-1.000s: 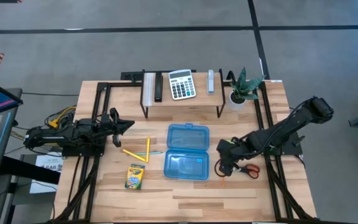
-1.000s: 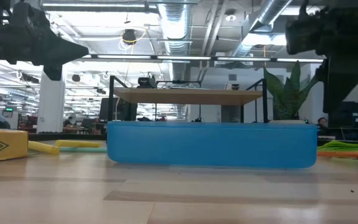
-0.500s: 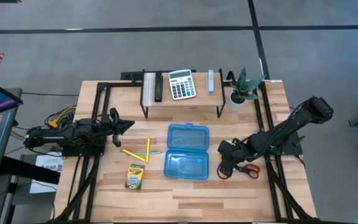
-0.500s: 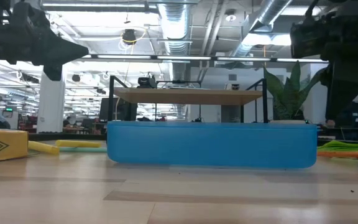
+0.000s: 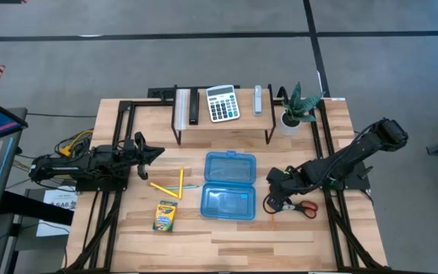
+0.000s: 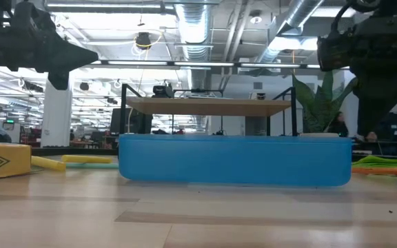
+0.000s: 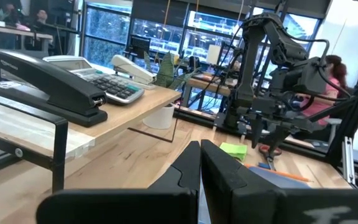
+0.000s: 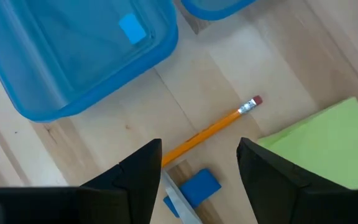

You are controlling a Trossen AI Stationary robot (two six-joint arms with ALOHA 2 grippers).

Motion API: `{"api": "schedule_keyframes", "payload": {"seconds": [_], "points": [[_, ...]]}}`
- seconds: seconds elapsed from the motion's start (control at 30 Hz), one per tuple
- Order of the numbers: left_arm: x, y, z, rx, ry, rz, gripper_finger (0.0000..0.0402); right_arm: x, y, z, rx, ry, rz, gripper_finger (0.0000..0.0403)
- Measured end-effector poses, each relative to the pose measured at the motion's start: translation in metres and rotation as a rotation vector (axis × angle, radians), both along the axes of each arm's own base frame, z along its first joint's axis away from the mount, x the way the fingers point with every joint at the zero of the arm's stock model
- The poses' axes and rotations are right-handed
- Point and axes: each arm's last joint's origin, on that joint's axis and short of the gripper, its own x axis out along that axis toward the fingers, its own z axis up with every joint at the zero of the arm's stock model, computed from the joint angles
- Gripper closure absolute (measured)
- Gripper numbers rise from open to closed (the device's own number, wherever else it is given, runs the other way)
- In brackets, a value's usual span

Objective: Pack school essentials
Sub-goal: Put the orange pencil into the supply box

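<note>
- On the pale wooden counter (image 5: 226, 232), a translucent blue plastic pencil case (image 5: 228, 186) lies with its lid thrown flat, both halves facing up, evidently so supplies can be dropped straight in; a tiny blue piece (image 8: 132, 28) already sits in one half.
- Just beside the case, the right gripper (image 5: 277, 199) hangs low over a cluster of supplies, its fingers (image 8: 138, 172) spread wide and holding nothing.
- Between those fingers in the right wrist view lies an orange pencil with a pink eraser (image 8: 215, 130), which suggests the pencil is the intended pick.
- A small blue block (image 8: 192, 188) lies on the wood right by the pencil, and a lime-green sticky-note pad (image 8: 328, 143) is just beside it, close enough that a careless closing could catch either.
- Red-handled scissors (image 5: 306, 207) rest on the counter under the right arm, not yet packed.
- Across the case, yellow pencils (image 5: 170, 185) lie crossed on the wood, and a small yellow-green crayon box (image 5: 164, 216) sits nearby, both well apart from the working arm.
- Over the counter's left edge, the left gripper (image 5: 157, 153) waits with fingers pressed shut on nothing, kept clear of the case.
- At the back, a raised wooden shelf (image 5: 223, 120) keeps a grey-white calculator (image 5: 222, 103), a black stapler (image 7: 48, 79) and, beside it, a potted plant (image 5: 296, 106) out of the packing area.
- By this layout, packing looks barely begun, with nearly every item still outside the case.
</note>
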Motion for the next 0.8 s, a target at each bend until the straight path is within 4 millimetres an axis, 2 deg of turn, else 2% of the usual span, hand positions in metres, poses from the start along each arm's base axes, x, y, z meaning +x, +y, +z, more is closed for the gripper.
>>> {"api": "schedule_keyframes", "payload": {"seconds": [0.53,0.8], "points": [[0.000,0.000,0.000,0.001,0.000,0.002,0.0401,0.000,0.001,0.000,0.061,0.020,-0.019,0.0170],[0.000,0.000,0.000,0.001,0.000,0.003,0.0401,0.010,0.008,-0.010,0.101,0.015,0.041,0.0161]]}}
